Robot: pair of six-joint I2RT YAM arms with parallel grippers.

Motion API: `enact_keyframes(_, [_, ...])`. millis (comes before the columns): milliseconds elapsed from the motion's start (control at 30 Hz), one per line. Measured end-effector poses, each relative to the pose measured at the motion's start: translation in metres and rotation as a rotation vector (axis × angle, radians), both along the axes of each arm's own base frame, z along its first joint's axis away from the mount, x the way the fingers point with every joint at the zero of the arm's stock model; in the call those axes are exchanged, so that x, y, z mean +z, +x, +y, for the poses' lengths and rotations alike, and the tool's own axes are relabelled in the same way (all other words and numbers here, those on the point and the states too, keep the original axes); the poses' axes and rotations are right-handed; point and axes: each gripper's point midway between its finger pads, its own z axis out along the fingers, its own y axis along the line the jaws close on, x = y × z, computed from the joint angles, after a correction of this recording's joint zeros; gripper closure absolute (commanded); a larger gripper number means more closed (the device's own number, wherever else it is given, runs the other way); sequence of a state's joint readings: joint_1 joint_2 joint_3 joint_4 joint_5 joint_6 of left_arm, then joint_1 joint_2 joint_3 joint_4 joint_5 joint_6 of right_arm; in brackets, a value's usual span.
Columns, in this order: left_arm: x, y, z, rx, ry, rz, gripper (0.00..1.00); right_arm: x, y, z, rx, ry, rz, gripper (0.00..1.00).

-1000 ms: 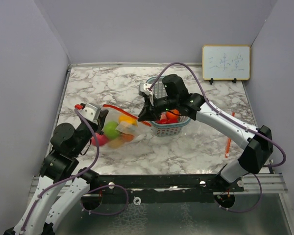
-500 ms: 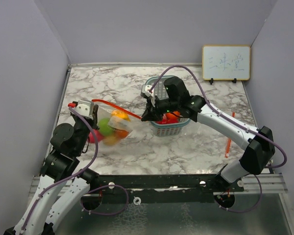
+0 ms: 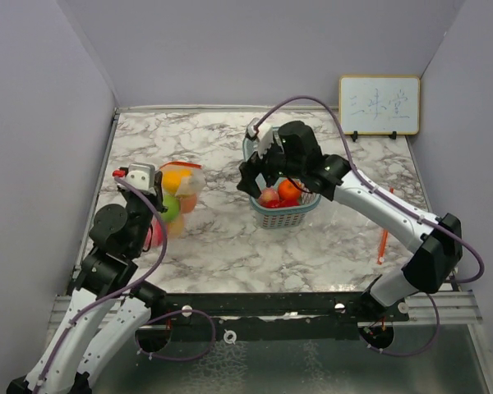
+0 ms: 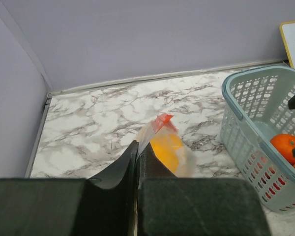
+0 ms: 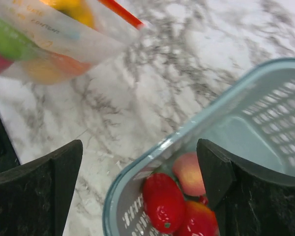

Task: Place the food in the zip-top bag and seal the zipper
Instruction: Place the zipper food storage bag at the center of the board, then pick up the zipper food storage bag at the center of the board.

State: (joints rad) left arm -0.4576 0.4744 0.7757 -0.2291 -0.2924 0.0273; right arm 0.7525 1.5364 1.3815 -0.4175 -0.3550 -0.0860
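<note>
The zip-top bag (image 3: pixel 179 190) hangs bunched at the left, clear, with yellow, green and red food (image 3: pixel 171 207) inside. My left gripper (image 3: pixel 150 182) is shut on the bag's edge; in the left wrist view a film of plastic runs between its closed fingers (image 4: pixel 136 145) up to the bag (image 4: pixel 173 150) and the red-orange zipper (image 4: pixel 162 120). My right gripper (image 3: pixel 255 174) stands open over the teal basket's (image 3: pixel 301 217) left rim, holding nothing. Between its fingers (image 5: pixel 138 147) I see red food (image 5: pixel 162 201) in the basket (image 5: pixel 187 132). The bag (image 5: pixel 49 34) and zipper (image 5: pixel 121 13) lie apart from it.
A small whiteboard (image 3: pixel 379 105) leans on the back wall at the right. An orange pen (image 3: pixel 384 238) lies on the marble table near the right arm. Grey walls close in the left, back and right sides.
My right gripper has let go of the bag's zipper, opened wide and drawn back over the basket. The bag has swung left and now hangs bunched from my left gripper.
</note>
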Motion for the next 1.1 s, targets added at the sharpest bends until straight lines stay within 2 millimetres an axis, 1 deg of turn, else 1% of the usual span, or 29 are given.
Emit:
enact_keyframes(33, [-0.001, 0.002, 0.000, 0.007, -0.006, 0.006, 1.00, 0.006, 0.009, -0.004, -0.069, 0.003, -0.006, 0.00])
enact_keyframes(100, [-0.006, 0.008, 0.000, 0.030, -0.024, 0.027, 1.00, 0.021, 0.028, -0.021, -0.249, 0.009, -0.024, 0.00])
enact_keyframes(133, [-0.010, 0.012, 0.001, 0.048, -0.038, 0.042, 1.00, 0.024, 0.037, -0.032, -0.348, 0.010, -0.030, 0.00])
enact_keyframes(167, [-0.014, 0.015, 0.002, 0.067, -0.050, 0.057, 1.00, 0.033, 0.040, -0.045, -0.408, 0.017, -0.038, 0.00])
enact_keyframes(200, [-0.020, 0.019, 0.003, 0.088, -0.063, 0.073, 0.95, 0.037, 0.046, -0.060, -0.495, 0.026, -0.029, 0.00])
enact_keyframes(233, [-0.027, 0.022, 0.004, 0.107, -0.078, 0.091, 0.79, 0.042, 0.056, -0.084, -0.599, 0.054, -0.010, 0.00])
enact_keyframes(267, [-0.033, 0.024, 0.004, 0.120, -0.085, 0.108, 0.57, 0.044, 0.066, -0.108, -0.690, 0.068, -0.002, 0.00])
enact_keyframes(300, [-0.035, 0.025, 0.004, 0.123, -0.086, 0.112, 0.46, 0.044, 0.078, -0.140, -0.801, 0.089, 0.012, 0.00])
enact_keyframes(333, [-0.047, 0.028, 0.004, 0.141, -0.097, 0.144, 0.38, 0.042, 0.087, -0.168, -0.898, 0.103, 0.025, 0.00])
enact_keyframes(367, [-0.051, 0.030, 0.003, 0.144, -0.105, 0.157, 0.25, 0.037, 0.094, -0.196, -0.996, 0.104, 0.030, 0.00])
enact_keyframes(400, [-0.054, 0.032, 0.001, 0.144, -0.112, 0.169, 0.10, 0.025, 0.100, -0.230, -1.116, 0.095, 0.050, 0.00])
enact_keyframes(433, [-0.057, 0.034, -0.001, 0.137, -0.114, 0.181, 0.01, 0.017, 0.102, -0.246, -1.178, 0.082, 0.065, 0.00])
enact_keyframes(467, [-0.059, 0.035, -0.005, 0.122, -0.115, 0.189, 0.01, 0.005, 0.102, -0.258, -1.226, 0.064, 0.089, 0.00])
enact_keyframes(533, [-0.061, 0.036, -0.014, 0.077, -0.123, 0.198, 0.01, -0.018, 0.105, -0.268, -1.279, 0.026, 0.144, 0.00])
enact_keyframes(600, [-0.060, 0.035, -0.023, 0.025, -0.124, 0.202, 0.01, -0.045, 0.112, -0.276, -1.326, -0.023, 0.206, 0.00])
enact_keyframes(700, [-0.057, 0.033, -0.037, -0.055, -0.126, 0.197, 0.01, -0.093, 0.119, -0.283, -1.381, -0.119, 0.304, 0.00])
enact_keyframes(800, [-0.051, 0.028, -0.049, -0.138, -0.121, 0.179, 0.01, -0.140, 0.118, -0.287, -1.409, -0.221, 0.391, 0.00])
enact_keyframes(867, [-0.047, 0.026, -0.053, -0.169, -0.116, 0.162, 0.01, -0.161, 0.115, -0.289, -1.417, -0.268, 0.432, 0.00])
enact_keyframes(933, [-0.044, 0.023, -0.057, -0.199, -0.110, 0.145, 0.01, -0.171, 0.114, -0.289, -1.418, -0.290, 0.450, 0.00])
enact_keyframes(1033, [-0.045, 0.022, -0.060, -0.222, -0.098, 0.138, 0.01, -0.181, 0.114, -0.289, -1.418, -0.306, 0.463, 0.00])
enact_keyframes(1067, [-0.046, 0.021, -0.061, -0.229, -0.096, 0.137, 0.01, -0.184, 0.115, -0.288, -1.419, -0.309, 0.466, 0.01])
enact_keyframes(1100, [-0.048, 0.021, -0.062, -0.234, -0.093, 0.140, 0.01, -0.189, 0.116, -0.288, -1.419, -0.316, 0.470, 0.05])
